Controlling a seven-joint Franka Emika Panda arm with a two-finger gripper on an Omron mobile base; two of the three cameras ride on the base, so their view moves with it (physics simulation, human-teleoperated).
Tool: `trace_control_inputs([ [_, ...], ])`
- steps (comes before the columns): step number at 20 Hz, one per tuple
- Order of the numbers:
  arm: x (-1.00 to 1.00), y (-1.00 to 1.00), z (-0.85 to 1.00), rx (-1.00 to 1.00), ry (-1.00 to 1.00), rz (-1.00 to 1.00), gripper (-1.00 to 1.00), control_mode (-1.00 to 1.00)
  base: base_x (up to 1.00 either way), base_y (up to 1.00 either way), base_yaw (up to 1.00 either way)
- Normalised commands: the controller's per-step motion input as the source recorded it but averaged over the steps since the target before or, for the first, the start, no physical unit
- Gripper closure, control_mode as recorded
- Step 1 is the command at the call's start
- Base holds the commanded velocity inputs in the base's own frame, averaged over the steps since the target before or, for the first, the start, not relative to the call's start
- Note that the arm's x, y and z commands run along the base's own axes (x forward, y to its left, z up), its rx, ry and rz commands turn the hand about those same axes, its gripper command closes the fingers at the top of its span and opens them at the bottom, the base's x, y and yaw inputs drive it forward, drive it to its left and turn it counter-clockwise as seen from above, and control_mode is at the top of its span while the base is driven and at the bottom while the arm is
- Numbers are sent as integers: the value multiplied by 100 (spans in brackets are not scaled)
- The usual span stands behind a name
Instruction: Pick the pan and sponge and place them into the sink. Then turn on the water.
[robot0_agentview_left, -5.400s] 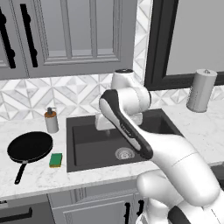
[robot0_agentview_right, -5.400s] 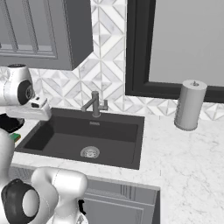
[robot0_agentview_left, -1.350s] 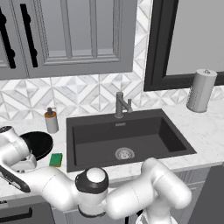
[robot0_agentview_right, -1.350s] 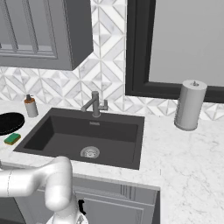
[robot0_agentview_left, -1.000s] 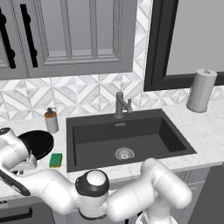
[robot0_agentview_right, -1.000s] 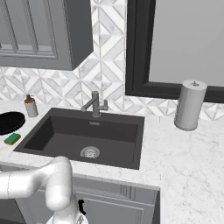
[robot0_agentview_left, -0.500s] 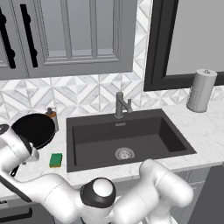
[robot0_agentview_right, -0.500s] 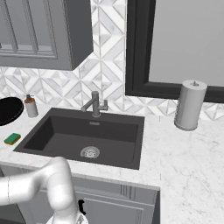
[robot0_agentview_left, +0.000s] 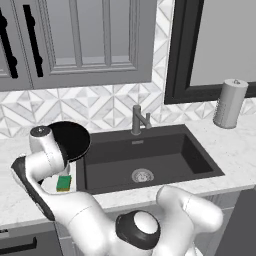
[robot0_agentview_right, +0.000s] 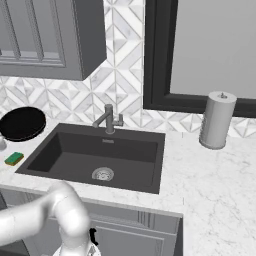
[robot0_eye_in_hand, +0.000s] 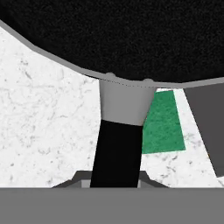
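White marble-patterned stone counter (robot0_agentview_left: 235, 145), running along a tiled wall. Set into it, a large rectangular dark charcoal sink (robot0_agentview_left: 200, 159) with round silver drain (robot0_agentview_left: 142, 175) and grey metal faucet (robot0_agentview_left: 138, 120) at the back edge. Left of the basin, flat on the counter just beside the rim: small green-topped, yellow-bottomed sponge (robot0_agentview_left: 63, 183). Far right, upright near the wall: grey cylindrical paper towel roll (robot0_agentview_left: 229, 104).

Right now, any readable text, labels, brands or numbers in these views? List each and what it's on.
None. No text shows on the pan, sponge, sink, faucet, paper towel roll or cabinets.
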Motion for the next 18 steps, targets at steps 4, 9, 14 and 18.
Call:
trace_control_inputs([
  [4,-3,-100,8,10,11,-22,100,-100,0,0,0],
  [9,-1,-100,0,6,20,-28,100,-100,0,0,0],
  [14,0,-100,0,6,19,-30,100,-100,0,0,0],
  [18,0,-100,-5,0,4,-29,100,-100,0,0,0],
])
